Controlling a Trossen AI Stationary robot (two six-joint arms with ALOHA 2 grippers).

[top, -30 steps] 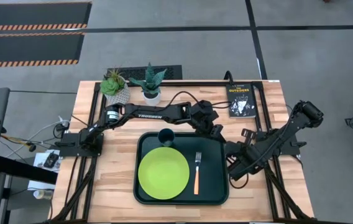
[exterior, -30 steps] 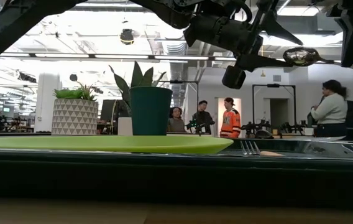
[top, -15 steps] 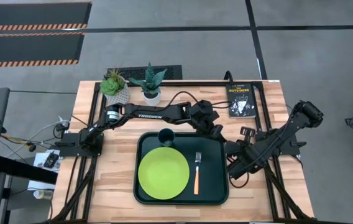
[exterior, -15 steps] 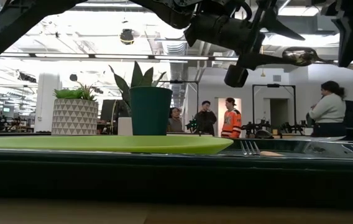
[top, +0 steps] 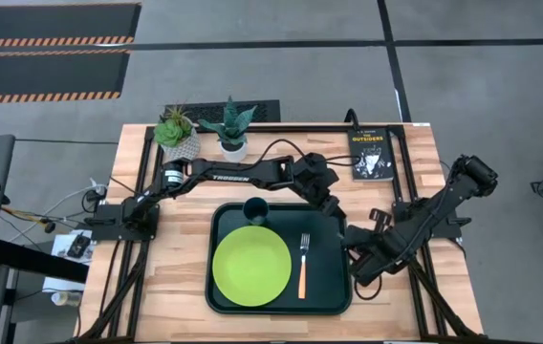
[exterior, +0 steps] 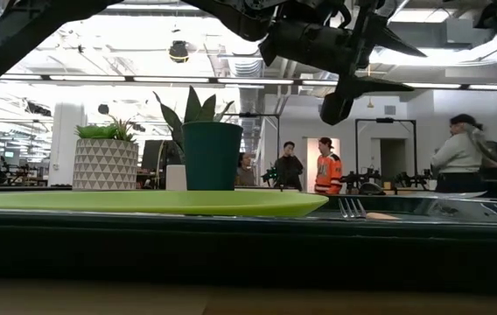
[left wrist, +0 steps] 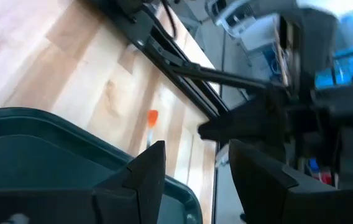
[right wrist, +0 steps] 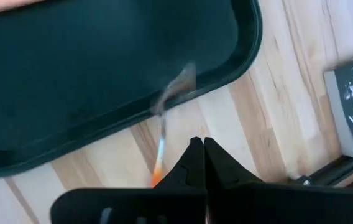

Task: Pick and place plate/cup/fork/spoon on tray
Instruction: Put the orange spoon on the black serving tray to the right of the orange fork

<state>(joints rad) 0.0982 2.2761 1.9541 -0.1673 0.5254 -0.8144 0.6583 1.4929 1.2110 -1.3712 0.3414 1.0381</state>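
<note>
The dark green tray (top: 210, 287) lies mid-table. On it lie the lime-green plate (top: 251, 266) and the fork (top: 302, 264), and the teal cup (top: 255, 208) stands at its far edge. My right gripper (top: 350, 239) is at the tray's right edge, shut and empty. The spoon's bowl (right wrist: 181, 78) reaches over the tray's rim (right wrist: 183, 102). My left gripper (top: 334, 205) hangs open and empty above the tray's far right corner. The spoon's red-orange handle (right wrist: 158, 167) is beside my right gripper's two shut fingers (right wrist: 192, 158). The spoon runs on forward past the fingertips, its bowl over the tray's rim. It looks lifted clear of the table.
A black book (top: 371, 153) lies at the table's far right. Two potted plants (top: 178, 136) (top: 232, 129) stand at the far left. Dark frame rails run along the table's left and right sides. People (exterior: 460, 153) stand in the room behind the table.
My right gripper has moved a little toward the front along the tray's right edge. The spoon's bowl showed high up in the low view a second ago and is gone from there now.
</note>
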